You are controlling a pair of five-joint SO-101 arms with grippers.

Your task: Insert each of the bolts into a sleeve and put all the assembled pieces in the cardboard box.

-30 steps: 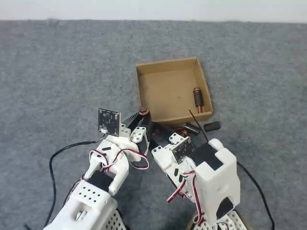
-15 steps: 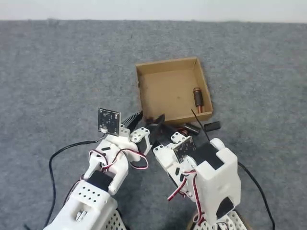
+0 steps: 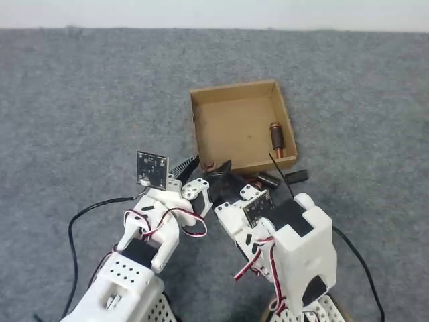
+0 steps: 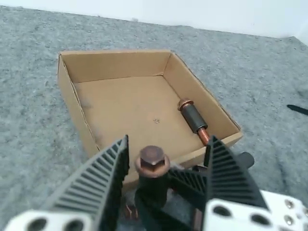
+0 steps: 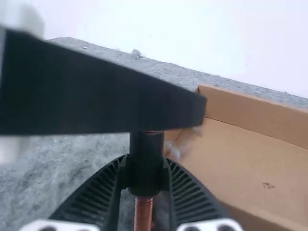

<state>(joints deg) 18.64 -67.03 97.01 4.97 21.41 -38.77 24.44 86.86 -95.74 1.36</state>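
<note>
Two ribbed hands: left hand (image 4: 168, 144) wide, right hand (image 5: 144, 175) tight around black sleeve (image 5: 144, 151) with hex-headed copper bolt (image 4: 151, 161).

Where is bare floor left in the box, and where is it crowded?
The cardboard box floor is bare from its left wall to the assembled piece along the right wall. Crowded outside the near wall: left pincer, right pincer holding a sleeved bolt, loose parts.
</note>
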